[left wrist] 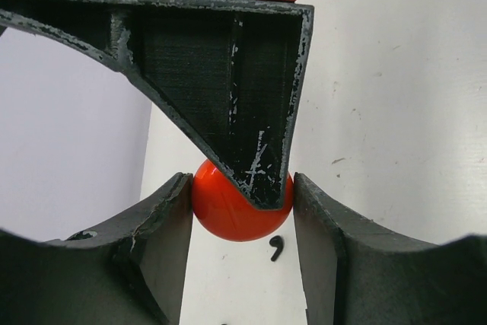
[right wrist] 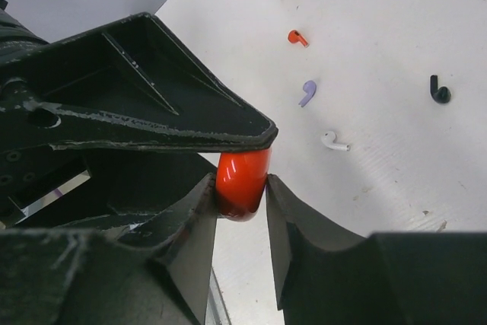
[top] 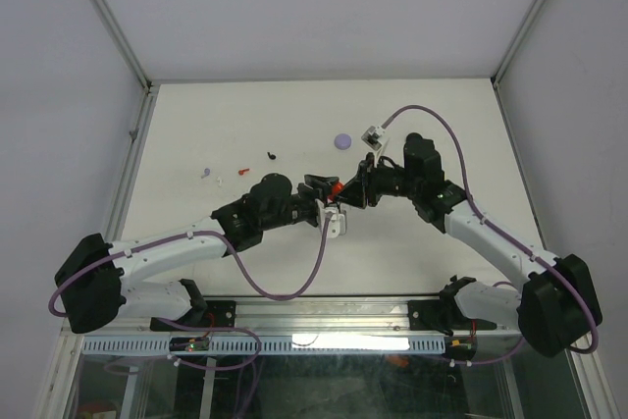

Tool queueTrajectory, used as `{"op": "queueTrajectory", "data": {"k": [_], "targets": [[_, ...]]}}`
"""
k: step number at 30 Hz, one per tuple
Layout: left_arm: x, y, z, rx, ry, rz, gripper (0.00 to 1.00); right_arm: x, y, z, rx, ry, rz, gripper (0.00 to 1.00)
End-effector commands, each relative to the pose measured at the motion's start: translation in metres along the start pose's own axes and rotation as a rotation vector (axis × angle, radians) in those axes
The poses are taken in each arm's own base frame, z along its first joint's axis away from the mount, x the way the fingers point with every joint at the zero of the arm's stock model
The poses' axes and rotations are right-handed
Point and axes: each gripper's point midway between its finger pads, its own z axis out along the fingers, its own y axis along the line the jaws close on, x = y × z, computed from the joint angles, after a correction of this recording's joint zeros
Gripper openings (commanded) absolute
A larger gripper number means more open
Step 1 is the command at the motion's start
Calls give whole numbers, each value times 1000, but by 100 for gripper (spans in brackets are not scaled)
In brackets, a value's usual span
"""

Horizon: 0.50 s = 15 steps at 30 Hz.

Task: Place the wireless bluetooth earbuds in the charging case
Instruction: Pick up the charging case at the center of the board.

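Earbuds (top: 271, 155) all loose on table (top: 432, 125) in top view, left of centre, none seated. Left gripper (top: 326, 187) and right gripper (top: 346, 189) meet mid-table on red charging case (top: 336, 186), likely a two-handed hold to pry it open. Lilac case (top: 341, 141) sits behind, apart. Left wrist: own jaws clamp that case across its round face; right gripper's finger (left wrist: 251, 135) crosses in front. Right wrist: jaws pinch same case edge-on; loose set lies beyond, well apart.
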Motion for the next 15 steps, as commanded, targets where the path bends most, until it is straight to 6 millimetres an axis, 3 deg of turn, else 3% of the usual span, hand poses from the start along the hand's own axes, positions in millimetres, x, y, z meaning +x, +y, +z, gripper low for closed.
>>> {"op": "queueTrajectory", "data": {"k": [1, 8, 12, 15], "targets": [[-28, 22, -6, -36, -59, 90, 19, -20, 18, -2, -62, -16, -69, 35], [-31, 16, -4, -15, -56, 125, 18, -17, 17, 2, -72, -2, -60, 32], [-31, 13, -3, -12, -48, 140, 25, -12, 14, 4, -76, 14, -60, 18], [-30, 14, -6, -23, -36, 142, 39, -10, 15, 4, -88, 20, -79, 2]]}}
